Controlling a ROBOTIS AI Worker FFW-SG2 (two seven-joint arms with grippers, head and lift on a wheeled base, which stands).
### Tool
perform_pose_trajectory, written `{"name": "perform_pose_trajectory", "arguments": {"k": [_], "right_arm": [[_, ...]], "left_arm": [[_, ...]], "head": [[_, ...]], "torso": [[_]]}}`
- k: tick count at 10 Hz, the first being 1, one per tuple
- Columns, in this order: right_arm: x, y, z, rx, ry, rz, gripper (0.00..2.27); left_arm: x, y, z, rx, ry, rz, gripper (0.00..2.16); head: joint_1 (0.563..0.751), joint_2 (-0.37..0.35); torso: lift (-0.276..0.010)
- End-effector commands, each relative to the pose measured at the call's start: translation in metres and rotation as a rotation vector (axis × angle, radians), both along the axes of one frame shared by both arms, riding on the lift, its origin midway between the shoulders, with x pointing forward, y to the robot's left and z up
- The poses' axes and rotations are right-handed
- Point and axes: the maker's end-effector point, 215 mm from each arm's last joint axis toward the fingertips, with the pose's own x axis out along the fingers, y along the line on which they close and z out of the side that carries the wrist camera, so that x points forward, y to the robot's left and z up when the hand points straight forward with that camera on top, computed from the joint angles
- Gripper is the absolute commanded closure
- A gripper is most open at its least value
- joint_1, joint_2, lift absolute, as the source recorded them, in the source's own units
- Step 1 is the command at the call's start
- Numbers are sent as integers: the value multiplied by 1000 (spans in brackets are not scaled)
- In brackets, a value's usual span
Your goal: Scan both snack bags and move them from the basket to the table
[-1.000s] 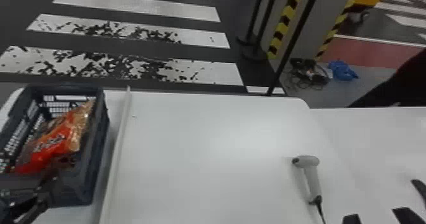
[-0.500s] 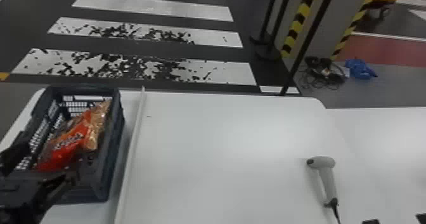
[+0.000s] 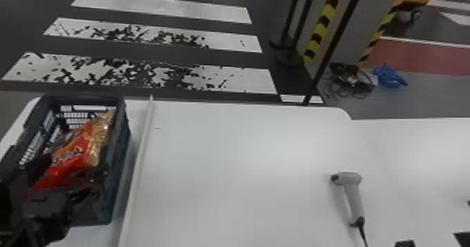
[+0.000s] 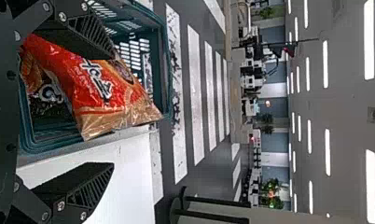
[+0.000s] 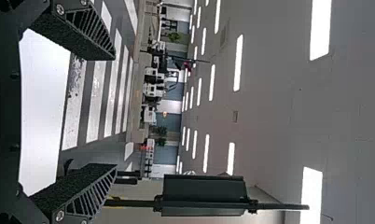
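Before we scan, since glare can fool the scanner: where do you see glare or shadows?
Head view: pale glare on the table, faint shadow beside the scanner; left wrist view: highlights on the snack bag, glaring ceiling lights; right wrist view: those lights again.

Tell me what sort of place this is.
Probably a large indoor mock-up or test hall: crosswalk stripes painted on the floor, a pillar with yellow-and-black hazard tape, and rows of ceiling lights above.
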Motion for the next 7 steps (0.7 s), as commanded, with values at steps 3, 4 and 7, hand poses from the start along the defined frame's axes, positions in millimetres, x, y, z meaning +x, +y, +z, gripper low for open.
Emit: {"name": "perform_pose_trajectory", "arguments": {"k": [3, 4, 7], "right_arm": [[-3, -2, 1, -12, -5, 5, 107], [-3, -2, 1, -12, -5, 5, 107], [-4, -3, 2, -15, -10, 5, 107]], "left_arm": [[15, -1, -16, 22, 16, 19, 194], [21, -1, -18, 31, 15, 26, 194], [32, -1, -29, 46, 27, 34, 194]], "head": [[695, -226], [695, -226], [695, -220]], "torso": [[-98], [-98], [-98]]}}
